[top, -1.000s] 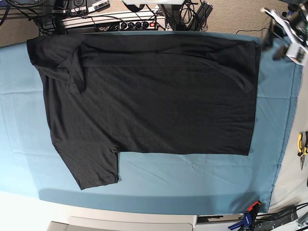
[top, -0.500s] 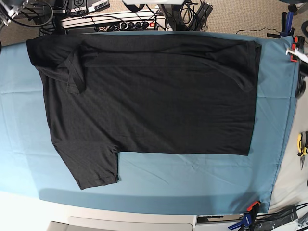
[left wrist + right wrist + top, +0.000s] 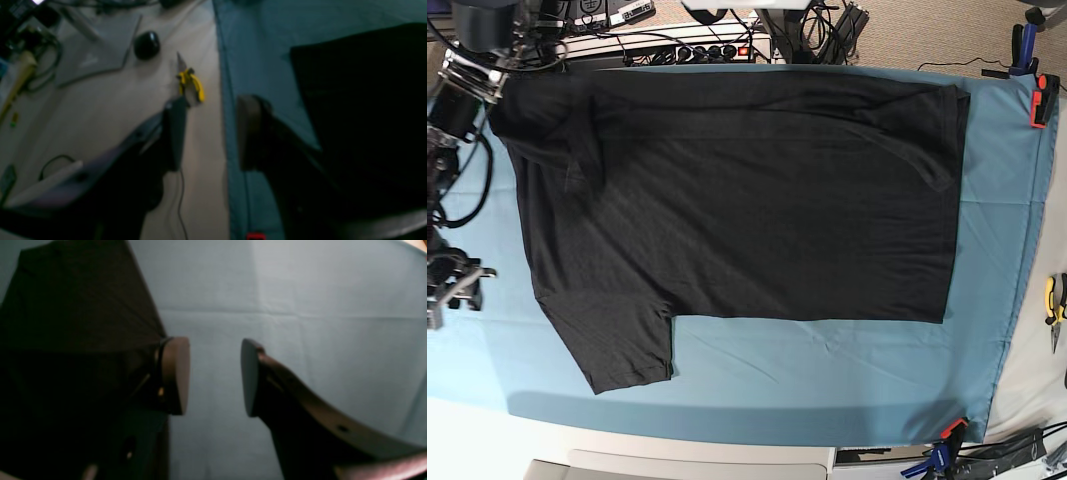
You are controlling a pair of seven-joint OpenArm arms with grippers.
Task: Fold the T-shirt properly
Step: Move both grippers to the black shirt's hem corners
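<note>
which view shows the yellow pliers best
The left wrist view: the yellow pliers lie whole on the pale tabletop beside the blue cloth, though blurred. The base view catches them only at its right edge. The right wrist view does not show them.

Yellow-handled pliers (image 3: 190, 81) lie beside the blue tablecloth (image 3: 253, 50).

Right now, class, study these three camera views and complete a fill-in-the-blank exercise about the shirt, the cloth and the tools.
1. The large black cotton T-shirt lies spread on a ______ table cloth.
2. Beside the cloth's edge, on the bare table, lie pliers with ______ handles.
3. The right gripper has its fingers apart, holding ______.
4. One short sleeve sticks out toward the ______ edge of the base view.

Missing words: blue; yellow; nothing; bottom
</note>
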